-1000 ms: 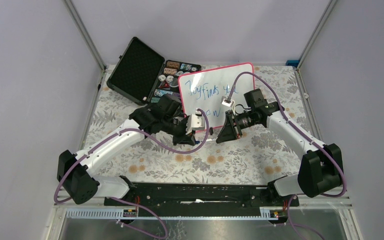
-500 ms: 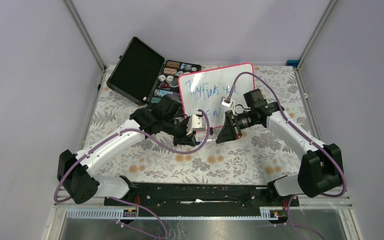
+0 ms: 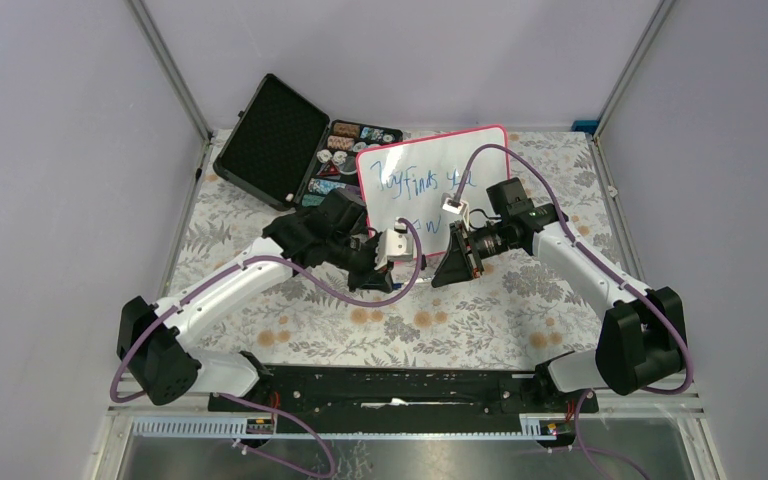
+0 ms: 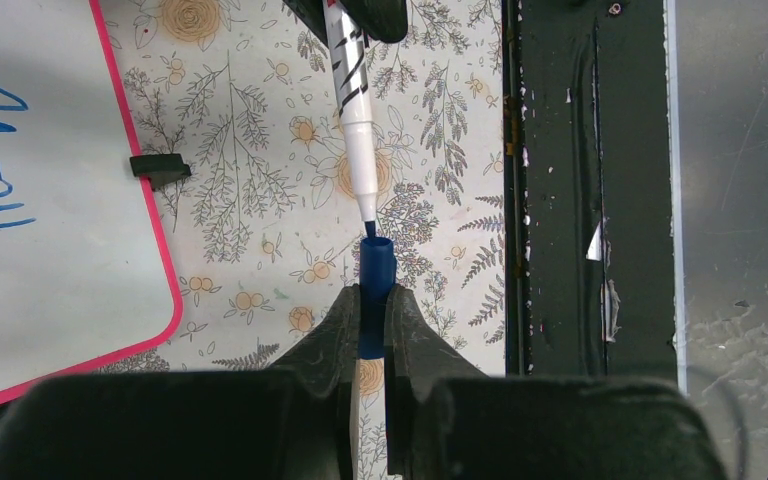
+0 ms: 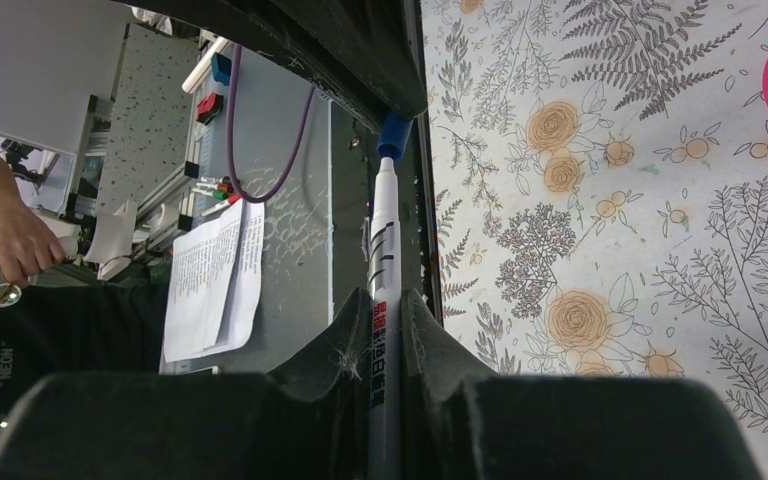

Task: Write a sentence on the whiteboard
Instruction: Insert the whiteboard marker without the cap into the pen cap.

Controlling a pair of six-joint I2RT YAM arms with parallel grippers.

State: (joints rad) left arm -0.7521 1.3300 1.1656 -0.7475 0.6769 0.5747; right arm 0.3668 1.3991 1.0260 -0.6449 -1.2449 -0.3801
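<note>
The whiteboard (image 3: 430, 185) with its pink-red frame stands at the back centre and carries blue writing; its corner shows in the left wrist view (image 4: 50, 200). My left gripper (image 4: 372, 312) is shut on the blue marker cap (image 4: 375, 275). My right gripper (image 5: 384, 310) is shut on the white marker (image 5: 383, 260). The marker's blue tip (image 4: 368, 226) just meets the cap's mouth. In the top view the two grippers (image 3: 392, 270) (image 3: 445, 265) face each other in front of the board's lower edge.
An open black case (image 3: 280, 140) lies at the back left, next to the board. The floral cloth (image 3: 460, 320) covers the table. A black rail (image 3: 400, 385) runs along the near edge. One black foot of the board (image 4: 158, 166) rests on the cloth.
My left arm has barely moved, keeping the cap at the marker tip. The right arm has barely moved.
</note>
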